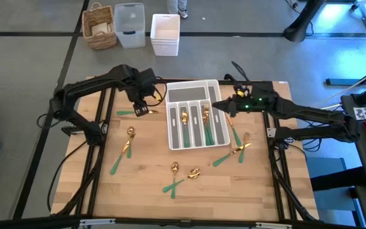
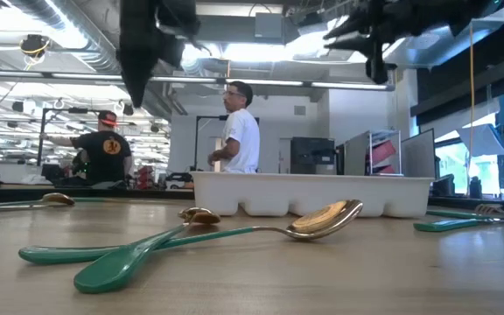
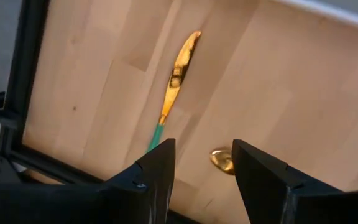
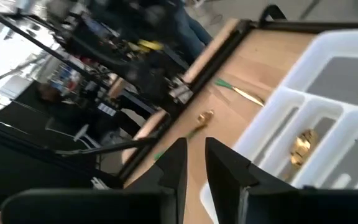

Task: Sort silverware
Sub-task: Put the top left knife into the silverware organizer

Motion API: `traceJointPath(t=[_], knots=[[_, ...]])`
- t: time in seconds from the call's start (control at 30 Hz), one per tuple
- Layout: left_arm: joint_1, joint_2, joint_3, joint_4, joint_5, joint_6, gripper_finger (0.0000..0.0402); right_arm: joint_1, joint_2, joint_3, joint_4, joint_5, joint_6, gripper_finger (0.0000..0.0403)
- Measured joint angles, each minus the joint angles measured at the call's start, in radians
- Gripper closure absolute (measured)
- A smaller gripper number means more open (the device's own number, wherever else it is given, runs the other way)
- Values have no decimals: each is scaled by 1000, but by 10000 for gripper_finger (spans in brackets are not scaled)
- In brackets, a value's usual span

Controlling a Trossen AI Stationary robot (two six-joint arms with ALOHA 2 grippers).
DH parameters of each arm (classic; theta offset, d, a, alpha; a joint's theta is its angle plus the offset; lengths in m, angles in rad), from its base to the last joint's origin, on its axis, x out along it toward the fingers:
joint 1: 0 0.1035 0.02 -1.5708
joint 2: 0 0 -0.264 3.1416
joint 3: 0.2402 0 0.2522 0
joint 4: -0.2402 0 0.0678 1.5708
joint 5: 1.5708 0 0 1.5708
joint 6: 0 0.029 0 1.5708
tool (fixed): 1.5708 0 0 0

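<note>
High view shows the bench with the white slotted tray near the middle of its far edge, a few green-handled, gold-headed pieces already in the slots. The rest of the silverware lies loose: a knife-like piece just left of the tray near the far-left corner, a spoon and a knife toward the left edge, a crossed pair near the front edge, a fork and others right of the tray. Left gripper hangs over the knife-like piece; its wrist view shows the fingers part open with nothing between them, the gold blade and green handle on the wood below and a gold spoon bowl beside. Right gripper sits at the tray's right rim; its wrist view shows the fingers close together with a narrow gap, and I see nothing in them, the tray slots just beyond. My reading: sorting is partly done, and the step in hand is the left arm's pick of the piece by the tray's left side. Next move likely calls for coming straight down, lining the fingers across the slim handle, closing, then carrying it to the slot holding its own kind. The handle lies flat on the wood, so a shallow grip may slip.
</note>
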Motion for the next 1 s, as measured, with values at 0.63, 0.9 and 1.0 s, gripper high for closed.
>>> traceJointPath(t=[0.63,0.9,1.0], knots=[[134,153,-289,137,1,151,249,0,-81,0,-12,2,-73,343],[192,153,-393,382,-1,173,249,0,-81,0,-12,11,-83,343],[192,153,-407,403,-2,219,249,0,-81,0,-12,11,-83,343]])
